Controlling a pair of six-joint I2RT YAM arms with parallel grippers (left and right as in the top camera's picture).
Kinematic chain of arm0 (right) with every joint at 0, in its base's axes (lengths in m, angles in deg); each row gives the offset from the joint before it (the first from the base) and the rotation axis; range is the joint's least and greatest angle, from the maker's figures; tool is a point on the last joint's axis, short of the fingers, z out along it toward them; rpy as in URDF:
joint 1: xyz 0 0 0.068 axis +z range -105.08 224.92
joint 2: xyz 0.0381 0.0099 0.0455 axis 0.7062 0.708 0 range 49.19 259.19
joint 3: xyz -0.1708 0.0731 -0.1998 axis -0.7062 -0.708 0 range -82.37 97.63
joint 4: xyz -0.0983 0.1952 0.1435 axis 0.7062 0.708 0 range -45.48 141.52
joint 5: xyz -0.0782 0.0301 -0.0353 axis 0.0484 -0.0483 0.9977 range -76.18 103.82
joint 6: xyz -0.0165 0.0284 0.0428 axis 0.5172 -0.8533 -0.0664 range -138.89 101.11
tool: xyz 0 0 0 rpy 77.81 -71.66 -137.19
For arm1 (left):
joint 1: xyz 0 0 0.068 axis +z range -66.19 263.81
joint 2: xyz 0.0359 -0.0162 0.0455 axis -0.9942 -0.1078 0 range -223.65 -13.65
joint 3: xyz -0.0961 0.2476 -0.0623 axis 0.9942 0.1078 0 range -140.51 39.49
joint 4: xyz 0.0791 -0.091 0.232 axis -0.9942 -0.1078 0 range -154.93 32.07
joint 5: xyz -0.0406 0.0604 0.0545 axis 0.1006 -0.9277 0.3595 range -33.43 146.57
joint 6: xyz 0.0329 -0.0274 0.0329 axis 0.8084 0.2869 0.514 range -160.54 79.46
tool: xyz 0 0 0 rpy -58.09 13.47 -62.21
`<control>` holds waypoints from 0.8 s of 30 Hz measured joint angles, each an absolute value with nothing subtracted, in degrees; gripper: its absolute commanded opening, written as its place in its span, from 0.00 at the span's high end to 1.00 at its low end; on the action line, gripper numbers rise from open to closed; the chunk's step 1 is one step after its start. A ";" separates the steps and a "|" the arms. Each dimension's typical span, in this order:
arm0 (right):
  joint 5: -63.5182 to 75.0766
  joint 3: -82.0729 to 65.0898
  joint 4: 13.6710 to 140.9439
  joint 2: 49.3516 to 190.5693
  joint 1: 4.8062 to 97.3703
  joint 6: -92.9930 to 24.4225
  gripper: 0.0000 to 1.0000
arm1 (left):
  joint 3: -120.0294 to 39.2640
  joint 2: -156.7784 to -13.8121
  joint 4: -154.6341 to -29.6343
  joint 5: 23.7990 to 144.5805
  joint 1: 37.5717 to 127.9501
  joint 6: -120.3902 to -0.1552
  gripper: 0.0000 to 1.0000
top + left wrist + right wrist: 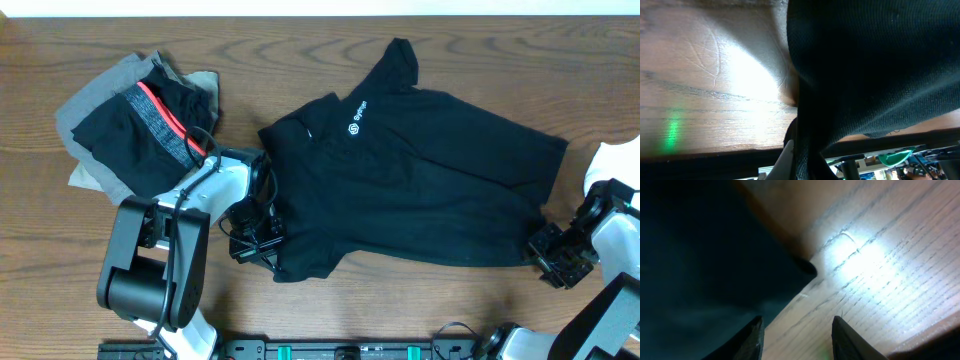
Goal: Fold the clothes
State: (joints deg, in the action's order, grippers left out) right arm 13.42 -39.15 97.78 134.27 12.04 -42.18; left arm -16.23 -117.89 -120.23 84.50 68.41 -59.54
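The T-shirt is spread on the table, its left edge apparently pinched in the closed left tool for folding, while the right tool is held open beside its right corner.

— Where does the overhead view sit?
— High above, facing straight down, far enough to take in the whole table.
— And the wrist views?
— Both very near, low over that table, angled down at it. The left one is right against the black T-shirt; the right one catches its edge. That cloth shows in all three.
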 measured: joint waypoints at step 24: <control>3.91 -30.73 98.45 129.26 11.98 -40.69 0.99 | -21.83 -109.33 -119.60 84.30 68.46 -59.50 0.94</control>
